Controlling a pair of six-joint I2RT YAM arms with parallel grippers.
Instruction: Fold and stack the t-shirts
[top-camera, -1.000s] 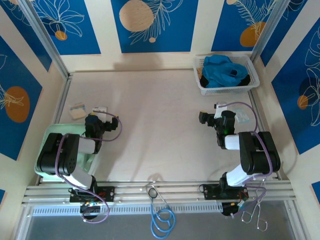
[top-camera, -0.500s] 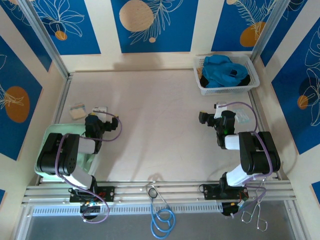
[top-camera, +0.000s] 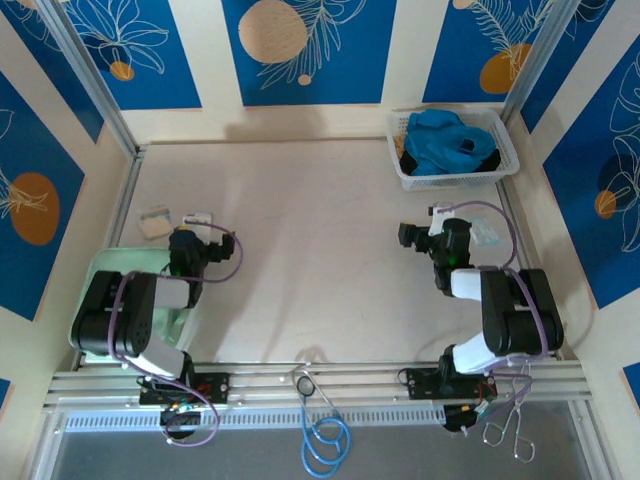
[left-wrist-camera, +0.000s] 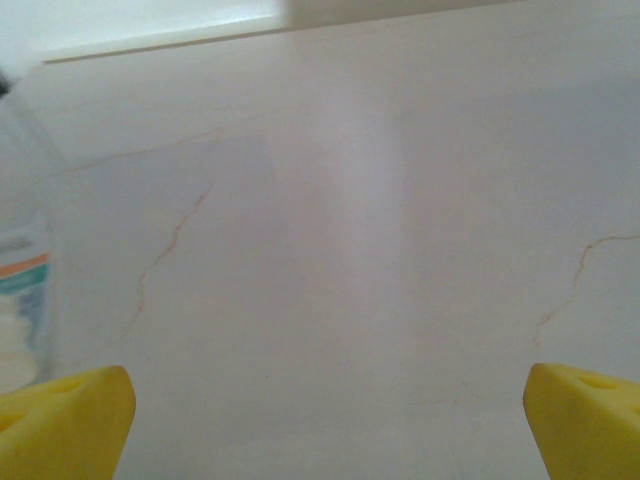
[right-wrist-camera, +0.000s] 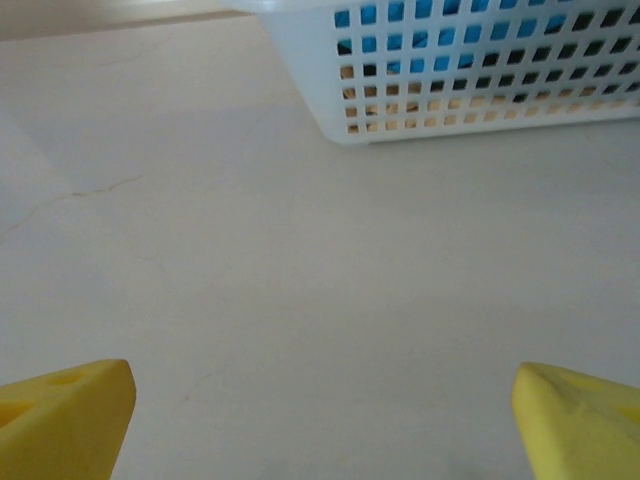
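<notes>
The teal-blue t-shirt (top-camera: 440, 140) lies bunched in the white mesh basket (top-camera: 505, 165) at the back right. The black t-shirt (top-camera: 489, 158) is tucked under it at the basket's right end. In the right wrist view, teal (right-wrist-camera: 400, 15) and black cloth (right-wrist-camera: 520, 80) show through the basket wall (right-wrist-camera: 300, 60). My right gripper (top-camera: 448, 234) rests low over the table in front of the basket, open and holding nothing (right-wrist-camera: 320, 425). My left gripper (top-camera: 185, 240) sits low at the left, also open and holding nothing (left-wrist-camera: 325, 430).
A pale green tray (top-camera: 100, 270) lies under the left arm. One small packet lies just beyond the left gripper, at the left edge (left-wrist-camera: 20, 310) of its wrist view. A clear packet (top-camera: 485, 232) lies beside the right gripper. Walls enclose the table.
Both arms have settled very slightly; the grippers stay where they were, open. The shirts and basket have not moved.
</notes>
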